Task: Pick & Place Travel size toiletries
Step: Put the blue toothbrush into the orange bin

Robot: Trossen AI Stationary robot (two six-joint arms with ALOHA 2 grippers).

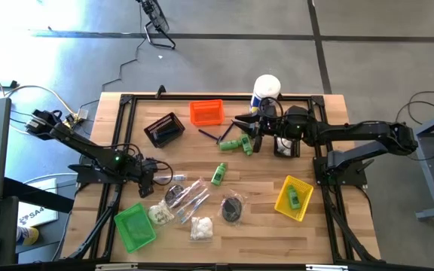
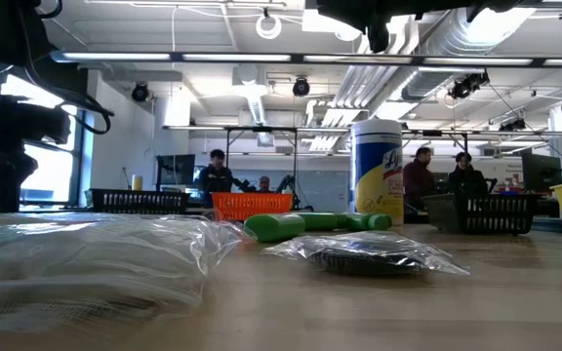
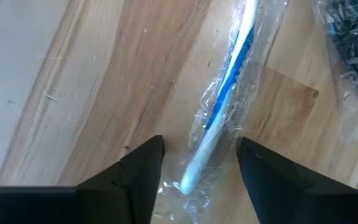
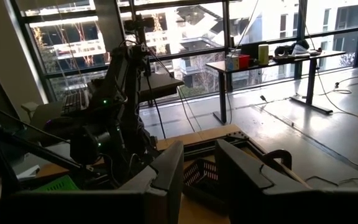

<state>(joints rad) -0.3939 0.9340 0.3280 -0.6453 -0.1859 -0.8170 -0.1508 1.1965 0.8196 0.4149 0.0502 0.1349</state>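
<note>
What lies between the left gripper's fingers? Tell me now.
In the left wrist view, a clear-wrapped blue toothbrush lies on the table between the left gripper's open fingers, not yet gripped.

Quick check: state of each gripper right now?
Left gripper: open, fingers either side of a wrapped toothbrush.
Right gripper: open, holding nothing.

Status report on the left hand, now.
Left hand open, straddling clear-wrapped toothbrush on table. Right hand raised, empty. Nothing in the way.

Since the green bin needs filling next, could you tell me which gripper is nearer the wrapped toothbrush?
Left. The left gripper straddles the wrapped toothbrush, fingers open either side; the right gripper hangs far across the table by the white canister.
</note>
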